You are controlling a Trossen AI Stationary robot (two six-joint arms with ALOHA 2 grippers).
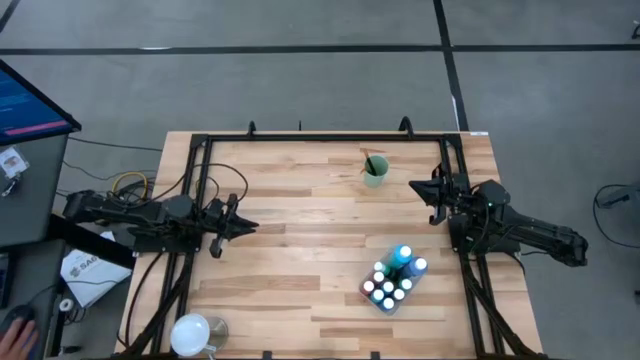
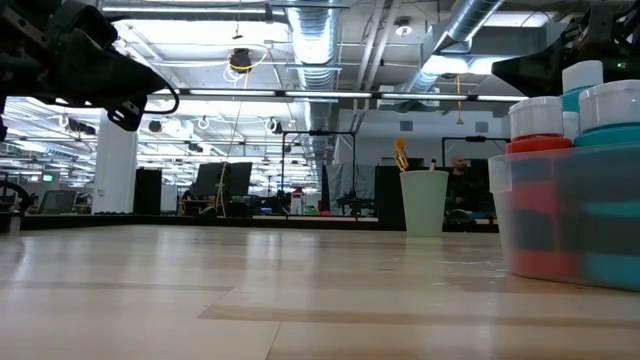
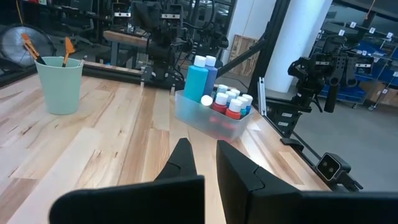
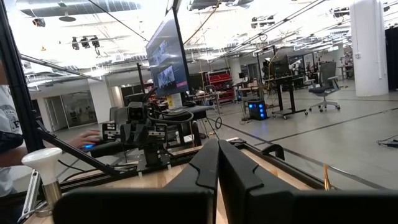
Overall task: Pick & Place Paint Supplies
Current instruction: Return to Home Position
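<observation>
Paint bottles [image 1: 392, 278] sit apart from empty jaws: left barely parted, right closed.

The left arm [image 1: 140, 215] at the frame's left and the right arm [image 1: 525, 232] at its right are both matte black, built of chunky jointed segments. Their fingers [image 3: 181, 163] are dark, angular wedges tapering to narrow tips.
</observation>
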